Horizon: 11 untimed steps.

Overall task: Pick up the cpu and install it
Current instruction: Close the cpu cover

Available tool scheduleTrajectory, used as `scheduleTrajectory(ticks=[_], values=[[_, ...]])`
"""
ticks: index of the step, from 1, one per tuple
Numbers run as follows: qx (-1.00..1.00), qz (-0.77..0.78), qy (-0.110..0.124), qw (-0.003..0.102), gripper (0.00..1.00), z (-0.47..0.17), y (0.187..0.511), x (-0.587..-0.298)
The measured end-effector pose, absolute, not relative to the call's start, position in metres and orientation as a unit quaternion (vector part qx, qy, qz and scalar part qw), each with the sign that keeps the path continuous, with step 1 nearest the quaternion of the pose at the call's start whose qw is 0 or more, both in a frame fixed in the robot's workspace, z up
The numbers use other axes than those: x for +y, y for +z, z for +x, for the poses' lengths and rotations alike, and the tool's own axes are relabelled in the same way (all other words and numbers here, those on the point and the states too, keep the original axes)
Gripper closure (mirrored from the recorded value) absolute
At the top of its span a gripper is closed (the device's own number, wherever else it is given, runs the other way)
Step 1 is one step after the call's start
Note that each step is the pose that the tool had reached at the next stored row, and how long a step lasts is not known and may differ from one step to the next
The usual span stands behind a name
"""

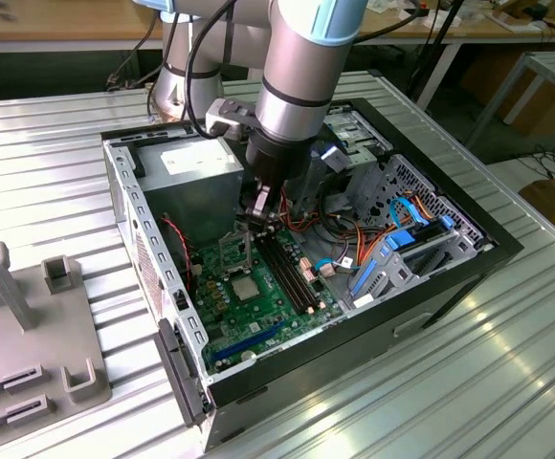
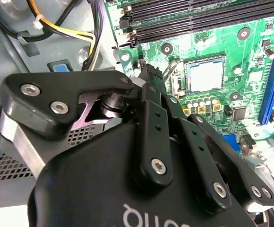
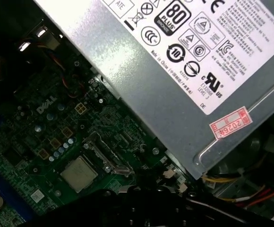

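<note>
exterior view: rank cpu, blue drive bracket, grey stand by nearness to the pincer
From the pincer:
1. cpu, on the green board close by.
2. blue drive bracket, toward the exterior view's right.
3. grey stand, on the table at the exterior view's left.

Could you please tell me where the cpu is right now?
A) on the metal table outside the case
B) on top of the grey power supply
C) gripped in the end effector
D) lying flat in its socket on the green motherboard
D: in both wrist views the cpu lies flat on the green motherboard, with nothing gripping it.
</note>
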<state>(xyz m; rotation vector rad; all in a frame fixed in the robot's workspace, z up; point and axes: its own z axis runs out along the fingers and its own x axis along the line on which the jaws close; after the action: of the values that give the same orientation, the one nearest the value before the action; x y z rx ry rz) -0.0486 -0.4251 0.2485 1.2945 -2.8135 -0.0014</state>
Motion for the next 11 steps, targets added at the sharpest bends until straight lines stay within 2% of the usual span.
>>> scheduleTrajectory(ticks=[11], values=[[-0.901, 0.434, 0.009, 0.026, 0.89, -0.0487, 0.252, -0.4259]])
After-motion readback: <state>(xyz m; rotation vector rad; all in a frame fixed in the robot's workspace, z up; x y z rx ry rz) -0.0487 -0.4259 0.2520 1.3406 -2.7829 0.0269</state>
